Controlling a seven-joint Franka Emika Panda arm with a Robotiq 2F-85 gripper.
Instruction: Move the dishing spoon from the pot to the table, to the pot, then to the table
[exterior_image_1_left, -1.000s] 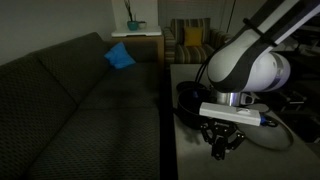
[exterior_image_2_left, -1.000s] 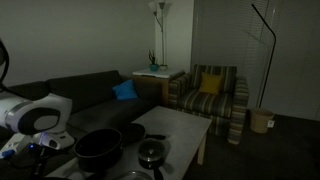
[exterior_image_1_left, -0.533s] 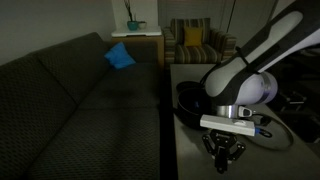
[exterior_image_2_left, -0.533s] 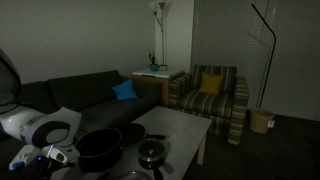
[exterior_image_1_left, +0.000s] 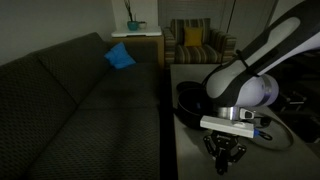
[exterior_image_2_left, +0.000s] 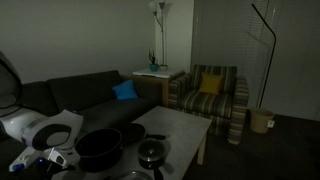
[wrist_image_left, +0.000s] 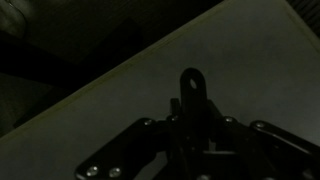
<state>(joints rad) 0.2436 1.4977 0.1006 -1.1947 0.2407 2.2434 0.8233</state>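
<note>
Presently, item by item, each placed against the pot.

Pot (exterior_image_2_left: 100, 148): large, deep and black, standing on the pale table (exterior_image_2_left: 178, 124). The room is dim and I cannot read what is inside it.

Hand (wrist_image_left: 188, 128): low over bare table top just beside the pot, on the side away from the armchair (exterior_image_2_left: 210, 95). In an exterior view the hand (exterior_image_1_left: 224, 157) points down at a slant. Its fingers are clenched on a slim dark shaft.

Dishing spoon (wrist_image_left: 190, 88): gripped by the hand, outside the pot. The wrist view shows its handle end, with a hanging hole, rising between the fingers against the pale top. The bowl end is hidden, so I cannot tell whether it touches the table. The grip looks to be near one end, probably so the long piece can be laid flat.

Small lidded pan (exterior_image_2_left: 152, 153): just beside the pot, on the armchair side and well clear of the hand, so no obstacle.

Sofa (exterior_image_1_left: 80, 100): runs along the table's long edge near the pot.

Stage, as I judge it: a leg that sets the spoon on the table. Which of the two legs, I cannot say.
</note>
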